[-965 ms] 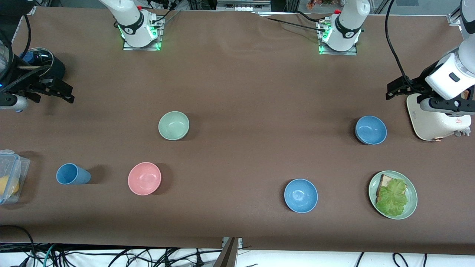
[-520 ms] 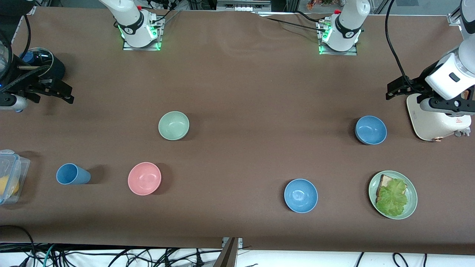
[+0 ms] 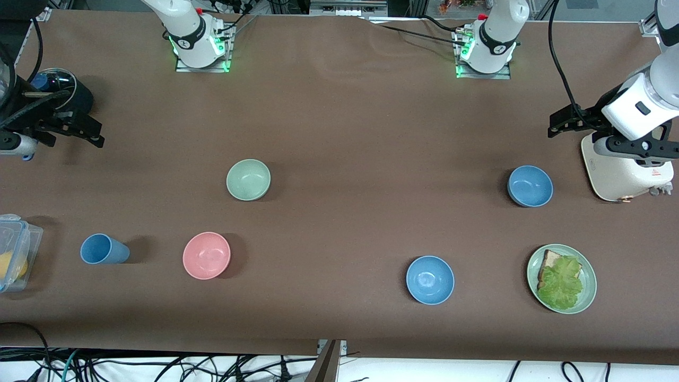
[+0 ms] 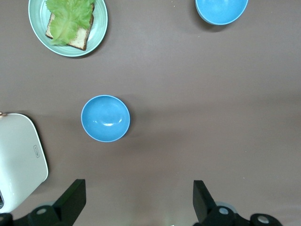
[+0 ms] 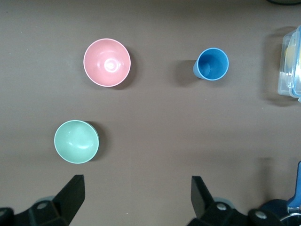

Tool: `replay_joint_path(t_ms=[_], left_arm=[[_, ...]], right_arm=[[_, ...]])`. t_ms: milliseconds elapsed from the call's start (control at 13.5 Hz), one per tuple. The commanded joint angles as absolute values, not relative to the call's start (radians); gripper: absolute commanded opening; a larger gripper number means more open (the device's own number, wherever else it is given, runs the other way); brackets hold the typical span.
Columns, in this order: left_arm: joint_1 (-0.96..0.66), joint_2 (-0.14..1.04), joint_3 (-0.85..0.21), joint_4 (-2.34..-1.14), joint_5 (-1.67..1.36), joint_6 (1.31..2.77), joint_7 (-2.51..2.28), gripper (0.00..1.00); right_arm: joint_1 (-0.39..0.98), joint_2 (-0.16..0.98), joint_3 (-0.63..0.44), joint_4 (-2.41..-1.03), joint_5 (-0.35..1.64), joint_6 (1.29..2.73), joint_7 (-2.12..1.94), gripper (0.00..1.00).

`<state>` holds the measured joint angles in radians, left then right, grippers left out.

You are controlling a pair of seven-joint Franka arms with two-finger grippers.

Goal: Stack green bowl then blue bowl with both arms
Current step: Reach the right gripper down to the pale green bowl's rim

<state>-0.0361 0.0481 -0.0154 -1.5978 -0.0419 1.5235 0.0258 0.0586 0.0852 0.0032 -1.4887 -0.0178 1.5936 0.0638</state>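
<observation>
Nothing of the stacking is done yet, as far as I can judge: every bowl is sitting alone on the worktop (image 3: 339, 122), and both steps are still waiting.

The left hand (image 4: 136, 202) is hanging released, with fingers spread wide and nothing between them, high over the left arm's end of the worktop, above the white appliance (image 3: 626, 175). The right hand (image 5: 134, 202) is also released and empty, hanging over the right arm's end beside a dark round container (image 3: 66, 90).

The green bowl (image 3: 248, 180) is lying toward the right arm's end, farther from the front camera than the pink bowl (image 3: 206, 255). The blue bowl (image 3: 530, 185) closest to the left hand is sitting just beside the appliance; the second blue bowl (image 3: 429, 279) is lying nearer to the front camera.

Counting: one green bowl, two blue bowls, one pink bowl, one blue cup (image 3: 103, 249), one green plate (image 3: 588, 297) carrying bread and lettuce, and one clear box (image 3: 16, 249) at the worktop's edge.
</observation>
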Motion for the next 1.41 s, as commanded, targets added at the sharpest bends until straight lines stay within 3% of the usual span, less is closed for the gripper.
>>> replay_joint_path(t_ms=[0, 371, 594, 1114, 1336], left_arm=[[-0.035, 0.084, -0.012, -1.533, -0.017, 1.499, 0.031, 1.00], [-0.034, 0.084, -0.011, -1.532, -0.017, 1.499, 0.032, 1.00], [-0.034, 0.084, -0.009, -1.532, -0.017, 1.499, 0.034, 1.00], [-0.034, 0.086, -0.008, -1.523, -0.017, 1.499, 0.031, 1.00], [-0.032, 0.092, -0.009, -1.522, -0.017, 1.497, 0.032, 1.00]], right_arm=[[0.057, 0.083, 0.005, -1.511, -0.002, 1.545, 0.048, 1.00], [0.061, 0.081, 0.057, -1.679, 0.069, 1.672, 0.066, 1.00], [0.061, 0.084, 0.095, -1.886, 0.069, 1.909, 0.100, 0.99], [0.201, 0.242, 0.137, -2.147, 0.066, 2.402, 0.319, 0.99], [0.215, 0.291, 0.137, -2.171, 0.058, 2.457, 0.327, 0.99]])
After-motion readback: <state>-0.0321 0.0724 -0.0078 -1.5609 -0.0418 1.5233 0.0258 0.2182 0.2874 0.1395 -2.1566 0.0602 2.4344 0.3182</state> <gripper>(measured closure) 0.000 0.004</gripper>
